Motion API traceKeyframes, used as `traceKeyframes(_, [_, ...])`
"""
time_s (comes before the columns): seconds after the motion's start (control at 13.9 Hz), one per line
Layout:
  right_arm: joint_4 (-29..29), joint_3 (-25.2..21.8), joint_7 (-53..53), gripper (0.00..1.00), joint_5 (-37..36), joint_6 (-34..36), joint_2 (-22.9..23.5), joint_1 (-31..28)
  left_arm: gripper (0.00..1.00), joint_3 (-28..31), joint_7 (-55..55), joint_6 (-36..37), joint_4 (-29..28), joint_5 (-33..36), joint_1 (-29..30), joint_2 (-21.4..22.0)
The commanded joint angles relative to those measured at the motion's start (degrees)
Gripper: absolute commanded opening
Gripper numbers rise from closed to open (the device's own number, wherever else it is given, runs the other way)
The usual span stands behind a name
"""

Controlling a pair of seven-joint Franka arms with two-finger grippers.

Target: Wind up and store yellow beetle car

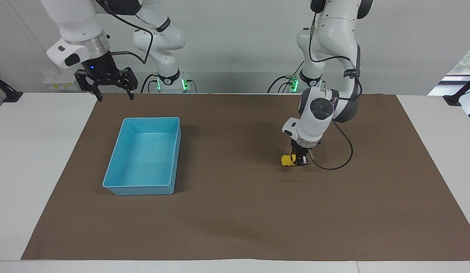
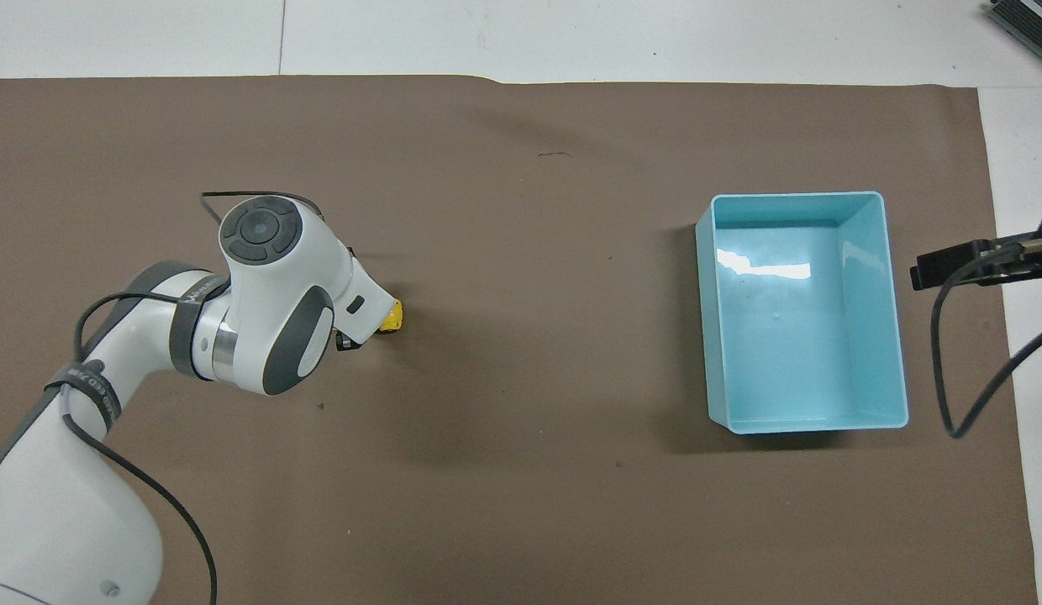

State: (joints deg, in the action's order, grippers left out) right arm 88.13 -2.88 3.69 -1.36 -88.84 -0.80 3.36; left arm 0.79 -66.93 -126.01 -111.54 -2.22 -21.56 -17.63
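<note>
We see the left gripper (image 1: 300, 159) down at the brown mat (image 1: 235, 212), jaws closed narrow on the yellow beetle car (image 1: 289, 160), which sits on the mat toward the left arm's end of the table, well apart from the blue bin (image 1: 113, 167). In the overhead view the car (image 2: 392, 317) peeks out at 3 o'clock of the left wrist; the bin (image 2: 895, 336) lies at about 3 o'clock of the car, toward the right arm's end. The right gripper (image 1: 114, 95) waits in the air above the mat's edge, at 11 o'clock of the bin in the facing view, jaws spread wide, holding nothing.
</note>
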Motion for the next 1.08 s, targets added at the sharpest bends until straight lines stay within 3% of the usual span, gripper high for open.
traceKeyframes(0.0, [0.11,0.16,-0.79,1.0,0.4,0.6,-0.43,-0.46,0.0,0.53,-4.42,-5.47,-0.7,1.25,3.36,-3.99])
traceKeyframes(0.36, [0.11,0.24,-0.79,1.0,0.4,0.6,-0.43,-0.46,0.0,0.53,-6.89,-5.47,-0.79,1.25,5.56,-4.17])
traceKeyframes(0.43, [0.11,0.16,-0.79,1.0,0.4,0.6,-0.43,-0.46,0.19,0.53,-6.89,-5.39,-0.7,1.25,5.48,-4.17])
traceKeyframes(0.5, [0.11,0.15,-0.79,1.0,0.4,0.6,-0.43,-0.46,0.83,0.62,-6.63,-4.95,-0.18,1.25,5.48,-3.56])
traceKeyframes(0.58, [0.11,0.15,-0.79,1.0,0.4,0.6,-0.43,-0.46,1.0,0.62,-6.63,-4.6,0.0,1.25,5.65,-1.38])
traceKeyframes(0.72, [0.11,0.16,-0.7,1.0,0.4,0.6,-0.43,-0.46,1.0,0.62,-6.37,-2.76,0.44,1.25,7.14,3.28])
traceKeyframes(1.01, [0.11,0.15,-0.7,1.0,0.4,0.6,-0.43,-0.46,1.0,0.71,1.77,1.9,3.07,1.25,8.98,7.34])
